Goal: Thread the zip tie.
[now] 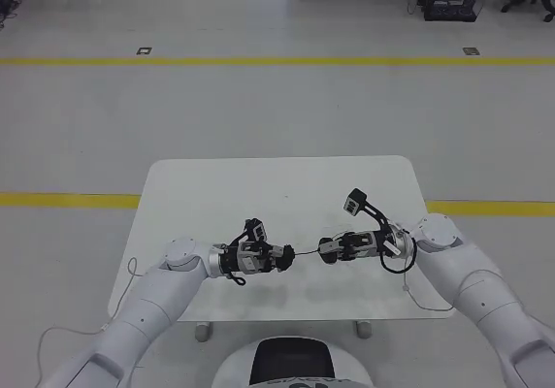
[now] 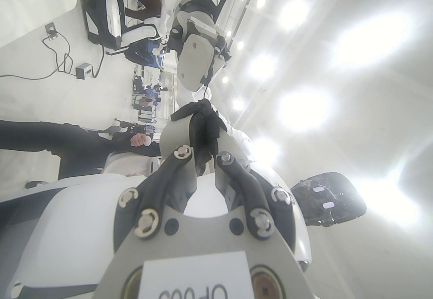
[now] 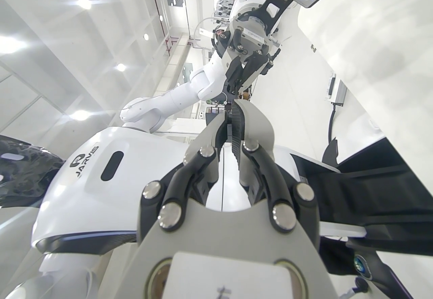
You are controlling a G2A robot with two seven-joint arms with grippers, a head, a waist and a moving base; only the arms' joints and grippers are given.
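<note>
Tie [image 1: 305,252] shows as a thin dark line held above the near half of the table [image 1: 258,184], its long axis running left to right between two grippers that face each other tip to tip. Left gripper [image 1: 283,256] stands at the left end, jaws with dark bunched padding at the tips, closed on the tie's own end. Right gripper [image 1: 327,248] stands at the right end, jaws drawn together at the tips, apparently on the tie's other end, though its wrist view does not settle the contact. The grippers are near one another and each meets the tie end-on, so neither arm is the nearer. Head slot and tail tip are too small to tell apart. In my judgement the threading depends on keeping both ends in line along this left-right axis. Open room lies to left and right for drawing apart. The table's near edge lies close, the far edge well apart.
</note>
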